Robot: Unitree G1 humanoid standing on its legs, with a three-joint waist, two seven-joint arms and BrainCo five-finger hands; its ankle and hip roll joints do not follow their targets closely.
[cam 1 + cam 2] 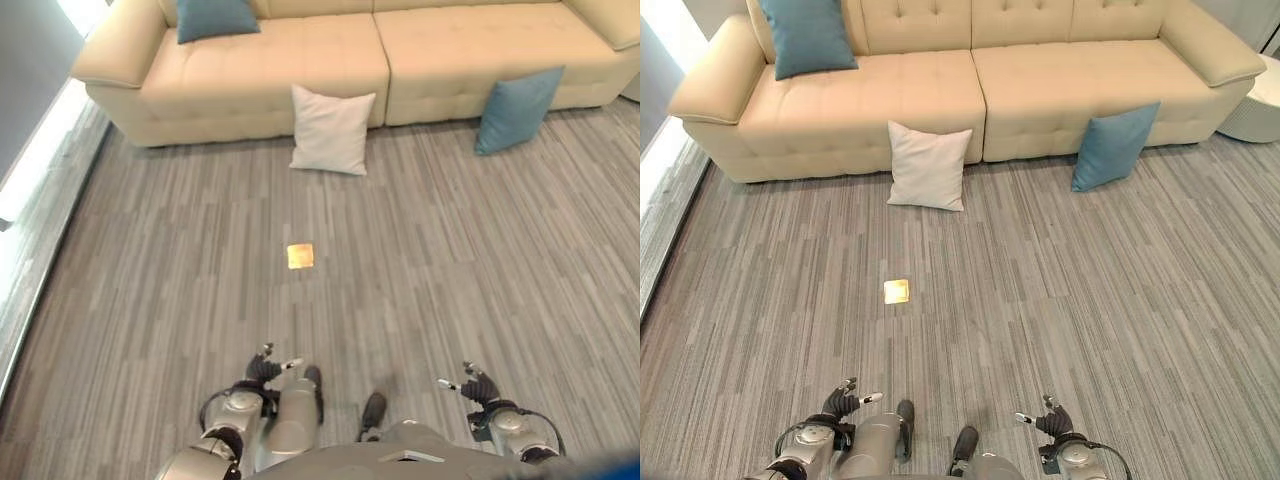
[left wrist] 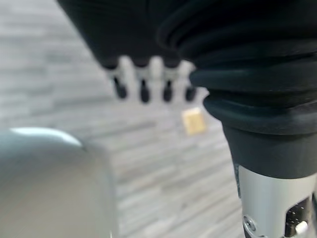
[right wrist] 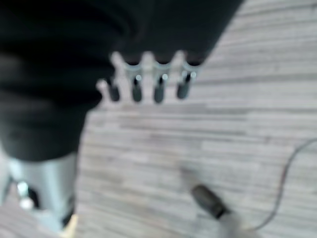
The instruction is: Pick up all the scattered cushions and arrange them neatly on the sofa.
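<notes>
Cushions, white cushion (image 1: 928,165) and blue cushion (image 1: 1113,146), apparently lean against sofa (image 1: 1060,90).

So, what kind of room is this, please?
Most likely a living room or lounge. A long cream sofa stands on grey striped carpet, one teal cushion sits on its seat, and a white cushion leans against its front.

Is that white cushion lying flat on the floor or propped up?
Propped up. The white cushion stands on its bottom edge on the grey floor, leaning back against the front of the cream sofa.
</notes>
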